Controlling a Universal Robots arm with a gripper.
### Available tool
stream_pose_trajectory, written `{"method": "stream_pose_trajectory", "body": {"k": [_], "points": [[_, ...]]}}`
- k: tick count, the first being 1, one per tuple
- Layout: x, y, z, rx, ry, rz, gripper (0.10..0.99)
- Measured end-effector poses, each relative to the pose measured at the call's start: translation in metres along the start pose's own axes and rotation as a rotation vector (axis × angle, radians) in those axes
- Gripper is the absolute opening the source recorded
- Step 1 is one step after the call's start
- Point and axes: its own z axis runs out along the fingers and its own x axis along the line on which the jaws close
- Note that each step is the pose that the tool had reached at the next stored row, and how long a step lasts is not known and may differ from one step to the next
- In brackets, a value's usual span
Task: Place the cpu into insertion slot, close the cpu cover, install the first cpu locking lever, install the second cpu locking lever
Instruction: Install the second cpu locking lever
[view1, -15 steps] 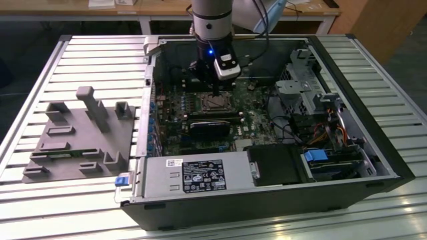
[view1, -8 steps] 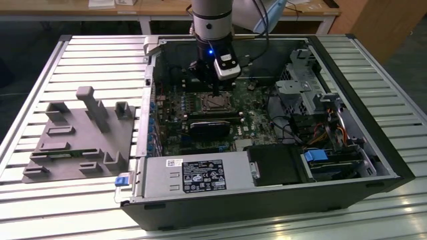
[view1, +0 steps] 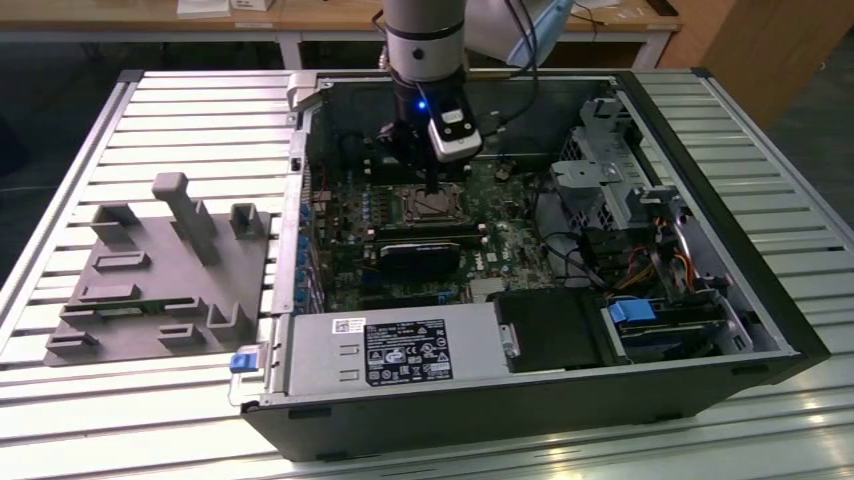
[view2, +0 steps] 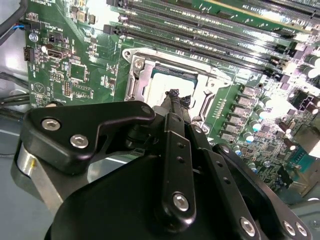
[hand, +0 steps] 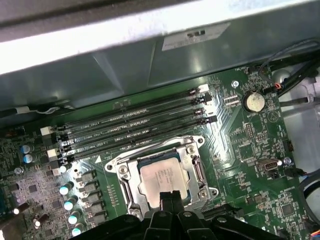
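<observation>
The cpu (hand: 161, 177), a square chip with a silver-grey top, lies flat in the insertion slot (view1: 430, 205) on the green motherboard inside the open computer case. The cpu cover (hand: 195, 170), a thin metal frame, lies down around the chip, whose top (view2: 160, 86) shows through the cover's opening (view2: 137, 80). My gripper (view1: 434, 190) hangs straight over the socket. In both wrist views its black fingers are pressed together, with the tips (hand: 170, 197) (view2: 175, 97) at one edge of the chip. Nothing shows between them. I cannot tell whether the tips touch the chip.
Long memory slots (hand: 135, 125) run beside the socket, and a coin battery (hand: 253, 101) sits further off. A black rectangular module (view1: 420, 255), the power supply (view1: 387, 350) and the drive cage (view1: 614, 170) crowd the case. A grey fixture (view1: 160, 270) stands on the slatted table at the exterior view's left.
</observation>
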Motion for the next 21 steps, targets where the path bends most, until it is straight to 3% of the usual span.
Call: {"method": "stream_pose_trajectory", "body": {"k": [21], "points": [[-0.0083,-0.0268,-0.0007,0.0,0.0,0.0,0.106]]}}
